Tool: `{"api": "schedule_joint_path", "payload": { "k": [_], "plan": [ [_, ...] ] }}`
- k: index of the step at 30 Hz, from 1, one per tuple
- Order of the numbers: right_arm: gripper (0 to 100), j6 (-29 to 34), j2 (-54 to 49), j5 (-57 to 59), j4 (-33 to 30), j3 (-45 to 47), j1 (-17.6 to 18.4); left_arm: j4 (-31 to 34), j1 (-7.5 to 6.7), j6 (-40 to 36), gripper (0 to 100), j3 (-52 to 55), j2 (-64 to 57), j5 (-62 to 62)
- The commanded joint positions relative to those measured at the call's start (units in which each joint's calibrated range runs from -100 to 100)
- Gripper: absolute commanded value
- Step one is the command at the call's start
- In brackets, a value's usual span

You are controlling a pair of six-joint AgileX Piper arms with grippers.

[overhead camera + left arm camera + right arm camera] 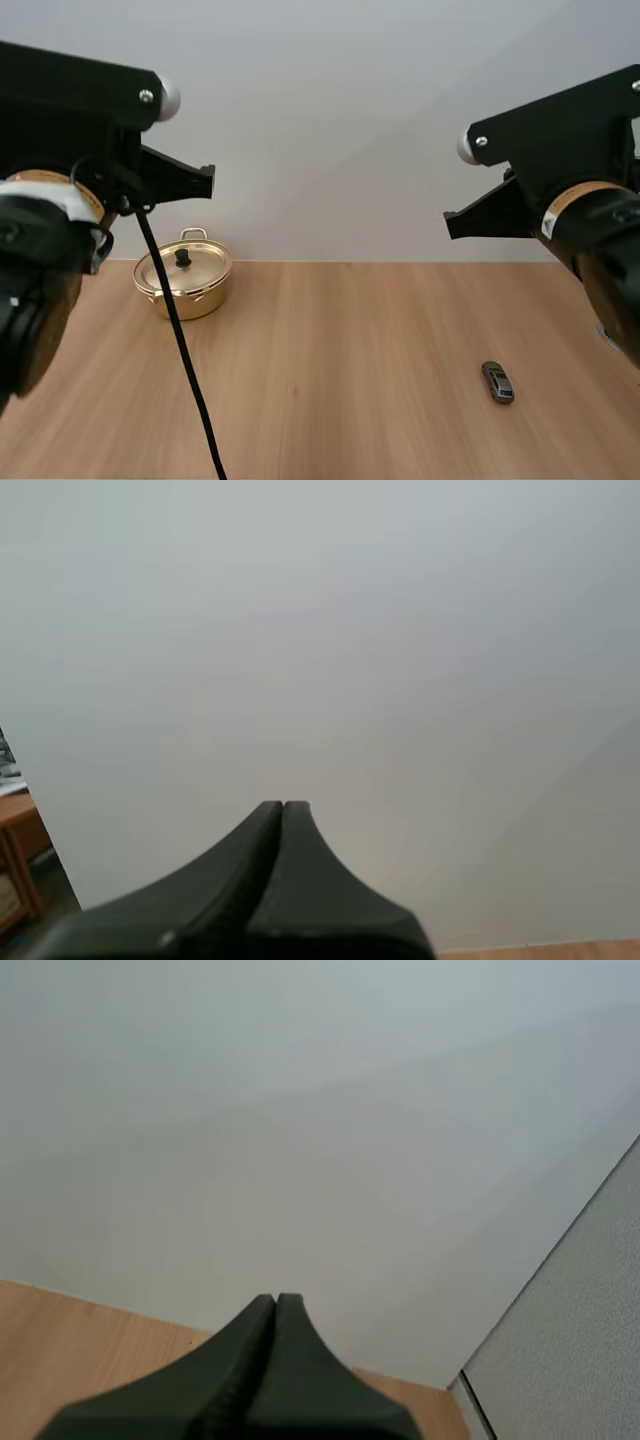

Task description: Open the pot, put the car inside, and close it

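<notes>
Jaws on both arms press together, empty. Gold lidded metal pot (183, 280) at ten o'clock; small grey toy car (497, 382) at four may skid under a hasty pinch.

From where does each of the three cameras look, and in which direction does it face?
High view: behind and above the bases, facing forward and down at the table, lidded pot and toy car; left arm and right arm show.
Left wrist view: on the left arm, facing the pale wall; left gripper shows, fingers together.
Right wrist view: on the right arm, facing wall and table; right gripper, fingers together.
Both wrist views share the wall.
</notes>
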Motion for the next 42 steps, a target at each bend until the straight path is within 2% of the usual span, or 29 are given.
{"api": "schedule_joint_path", "payload": {
  "k": [1, 4, 9, 13, 15, 16, 17, 18, 20, 21, 22, 31, 37, 42],
  "plan": [
    [0, -9.21, 23.71, 52.97, 17.05, -12.04, 0.02, -7.97, -0.03, 8.81, 0, -35.71, 39.05, 70.64],
    [0, -9.12, 25.68, 53.72, 17.16, -12.04, 0.02, -7.59, -0.03, 9.14, 0, -37.46, 44.73, 76.83],
    [0, -8.30, 25.95, 53.08, 17.16, -11.92, 0.02, -7.58, -0.03, 9.14, 0, -37.33, 49.83, 77.04],
    [0, -5.54, 26.11, 52.08, 16.35, -11.92, 0.02, -5.06, -0.03, 9.14, 0, -37.33, 50.10, 73.99],
    [0, -5.31, 26.37, 52.33, 14.80, -11.92, 0.02, -3.55, -0.03, 6.99, 8, -37.33, 49.94, 70.53],
    [9, -5.24, 26.54, 52.33, 13.63, -11.92, 0.02, -2.23, -0.03, 4.90, 17, -37.33, 49.94, 69.24],
    [25, -5.24, 26.69, 52.67, 12.14, -11.92, 0.02, -1.53, -0.03, 2.84, 26, -37.33, 49.94, 67.92],
    [40, -5.37, 26.96, 52.94, 10.84, -11.92, 0.02, -1.07, -0.03, 1.43, 39, -37.33, 49.94, 66.06],
    [84, -5.37, 27.41, 53.14, 8.18, -11.92, 0.02, -1.07, -0.03, 1.24, 69, -37.33, 50.08, 62.04],
    [100, -5.37, 27.55, 53.33, 7.30, -11.92, 0.02, -1.07, -0.03, 1.67, 89, -37.33, 50.08, 59.91],
    [100, -5.37, 27.59, 53.50, 6.76, -11.92, 0.02, -1.21, -0.03, 2.51, 100, -37.33, 50.08, 58.17],
    [100, -5.43, 27.59, 55.94, 6.84, -11.92, 0.02, -3.72, -0.03, 2.97, 100, -37.33, 55.81, 54.41],
    [100, -5.43, 27.59, 58.07, 6.73, -11.92, 0.02, -2.66, -0.03, 2.64, 100, -37.33, 64.55, 54.08],
    [100, -5.43, 27.59, 61.58, 5.96, -11.92, 0.02, -0.92, -0.03, 0.28, 100, -37.33, 72.15, 48.55]
  ]
}}
